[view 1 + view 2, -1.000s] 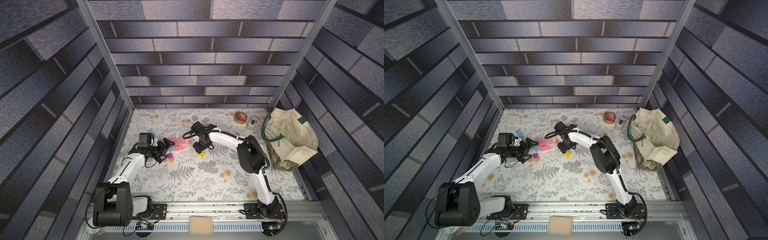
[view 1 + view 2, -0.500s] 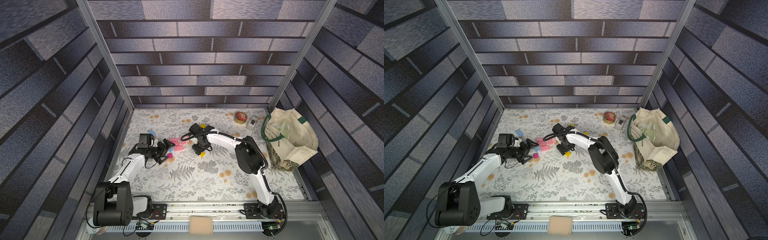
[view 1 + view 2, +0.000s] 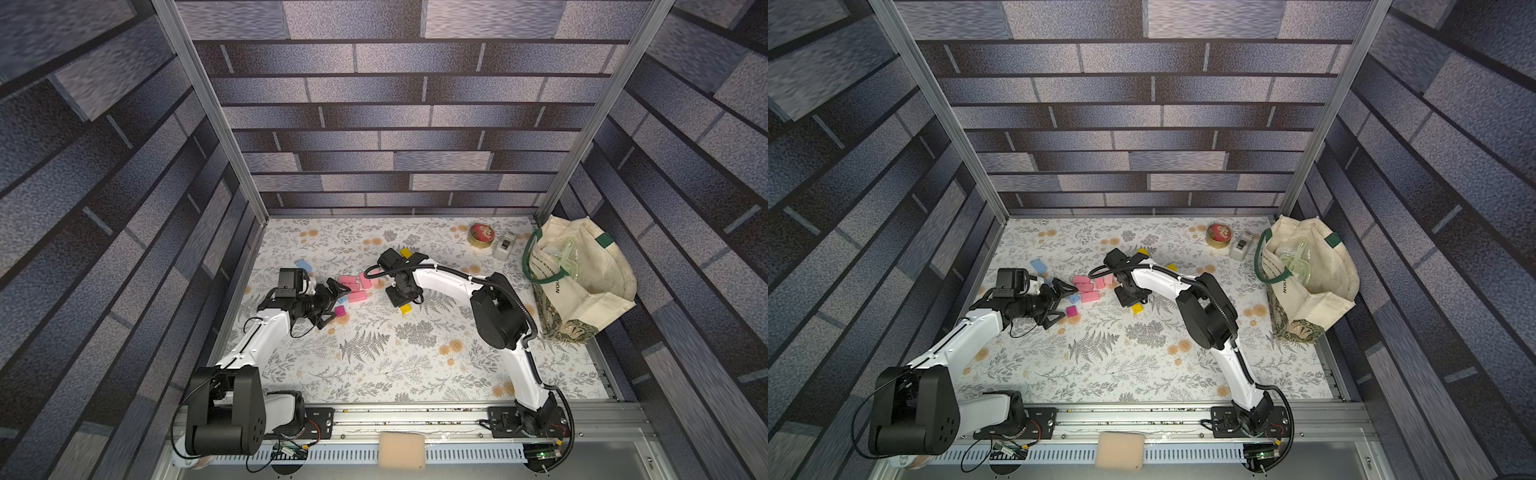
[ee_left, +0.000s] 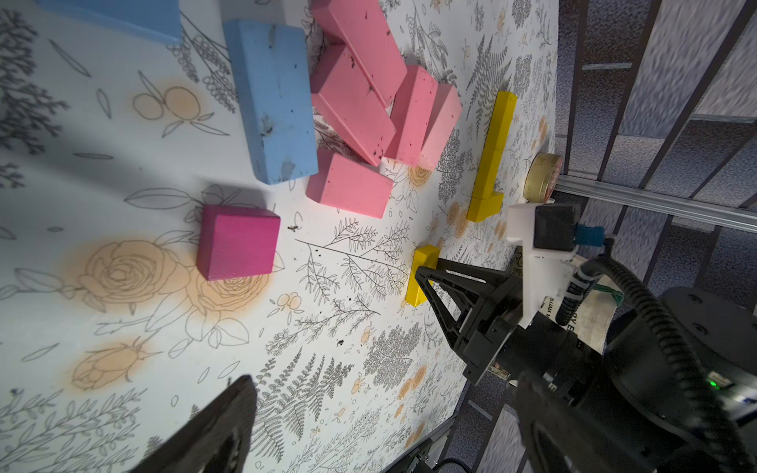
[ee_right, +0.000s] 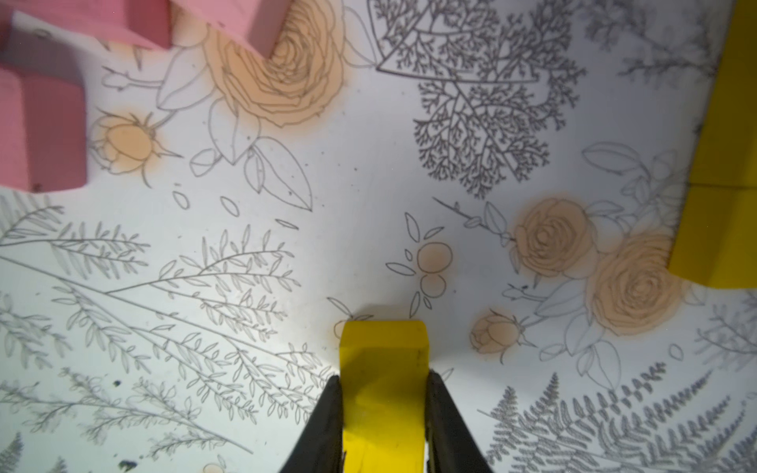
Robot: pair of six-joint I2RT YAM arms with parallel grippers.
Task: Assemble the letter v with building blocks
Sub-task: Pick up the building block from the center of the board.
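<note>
Near the middle of the floral tabletop [image 3: 374, 365], your right gripper [image 5: 384, 374] is now pinching a small yellow block [image 5: 383, 348]. Its jaws were spread a second ago and have just pressed in on the block's sides. The block appears to be resting on the tabletop, not yet lifted. A row of yellow blocks [image 4: 493, 135] is lying on its far side, probably one stroke of the V. Your left gripper [image 3: 332, 300] is hovering at the left with jaws spread wide, beside the pink blocks [image 3: 357, 286] and the magenta cube [image 3: 340, 311]. You are likely ready to lift and begin the second stroke.
</note>
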